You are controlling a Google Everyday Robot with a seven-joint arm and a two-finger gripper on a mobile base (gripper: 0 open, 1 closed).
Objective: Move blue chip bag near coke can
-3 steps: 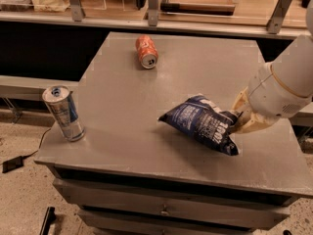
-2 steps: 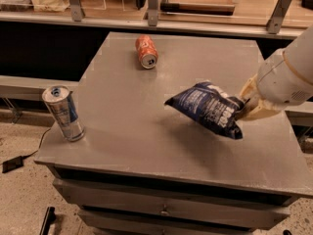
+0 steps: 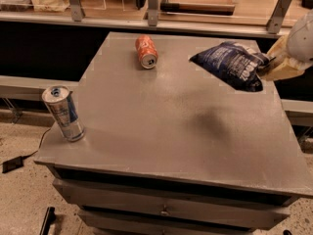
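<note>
The gripper (image 3: 269, 66), closed on one end of the chip bag (image 3: 230, 65), holds it aloft; a low swing could knock the sideways coke can (image 3: 146, 51) rolling.

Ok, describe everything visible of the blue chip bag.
The blue chip bag is crinkled dark navy foil with white lettering near its right end. It hangs roughly level in the air over the table's back right part, its shadow falling on the surface below. The gripper, at the right edge of the view, pinches its right end; nothing else touches it. The coke can lies apart to its left.
</note>
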